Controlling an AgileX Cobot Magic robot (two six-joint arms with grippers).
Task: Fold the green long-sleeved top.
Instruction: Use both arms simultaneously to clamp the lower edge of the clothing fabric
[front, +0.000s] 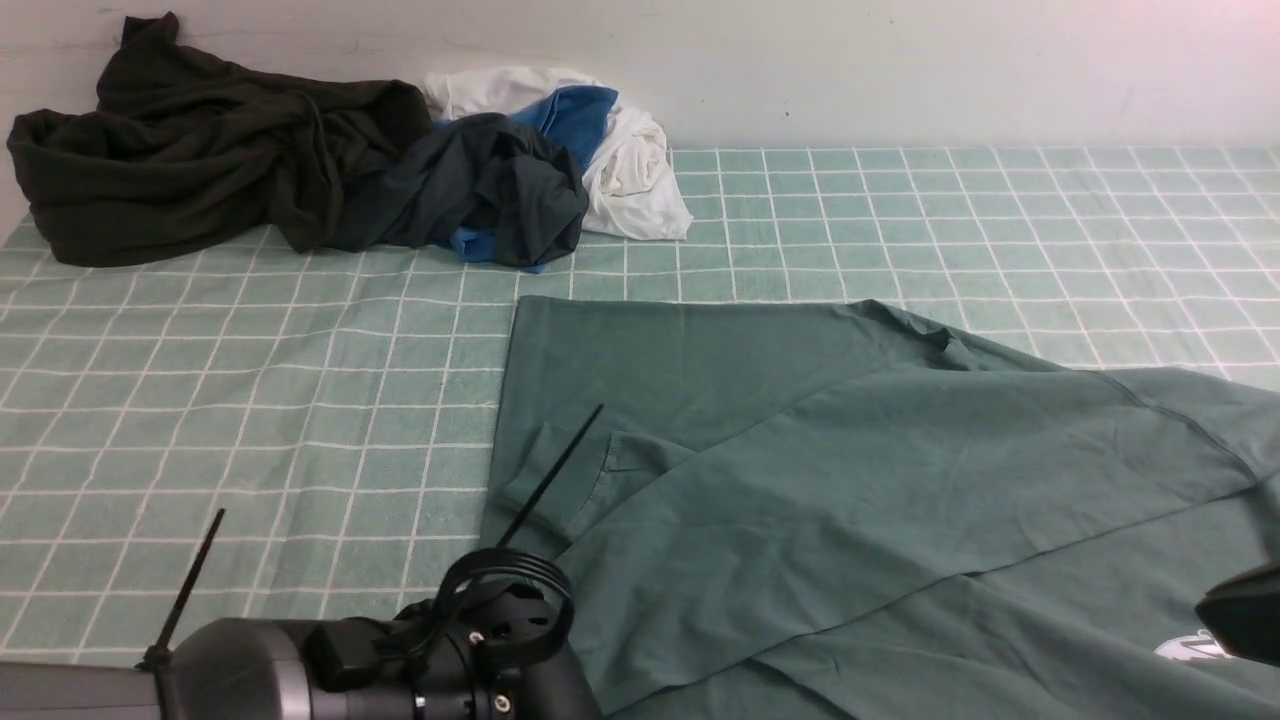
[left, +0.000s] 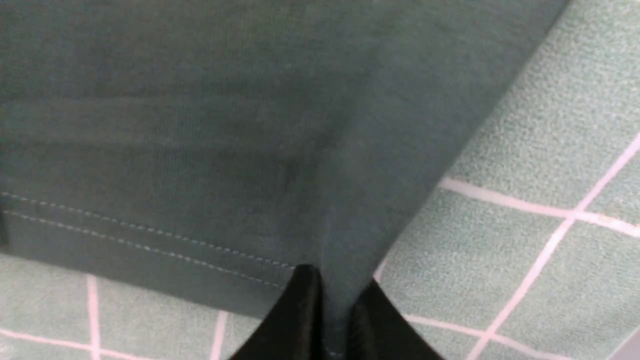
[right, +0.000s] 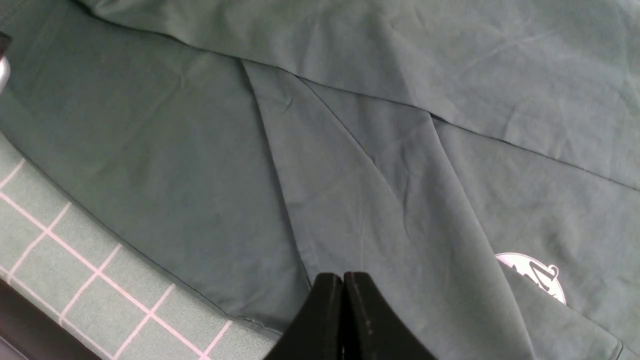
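The green long-sleeved top (front: 850, 470) lies spread over the near right half of the checked tablecloth (front: 250, 400), with one sleeve (front: 700, 520) laid slanting across the body. Only the left arm is down at its near edge.

The left gripper (left: 335, 320) is clenched on a thin ridge of the cloth just beside the double-stitched hem (left: 150, 235). The right gripper (right: 343, 295) has its jaws pressed tight together above the top. I cannot see cloth between the pads, and it is holding nothing.

The risk I see is in how little the left pinch holds. The left bite is narrow, and a lift could let the jersey slide out, dropping that corner and leaving a crooked fold. If the right catches only one layer, the body would peel apart as it rises. The sleeve resting loose on top could also slip off and bunch inside the fold. Uneven lifting between the arms would skew the fold line.

The fabric looks like soft, matte knit, limp and thin, holding shallow wrinkles. A white printed logo (right: 535, 275) sits near the right gripper. The tablecloth is nubbly, like towelling, pale green with white grid lines. A crumpled pile of dark, blue and white clothes (front: 300, 170) sits well apart at the far left.
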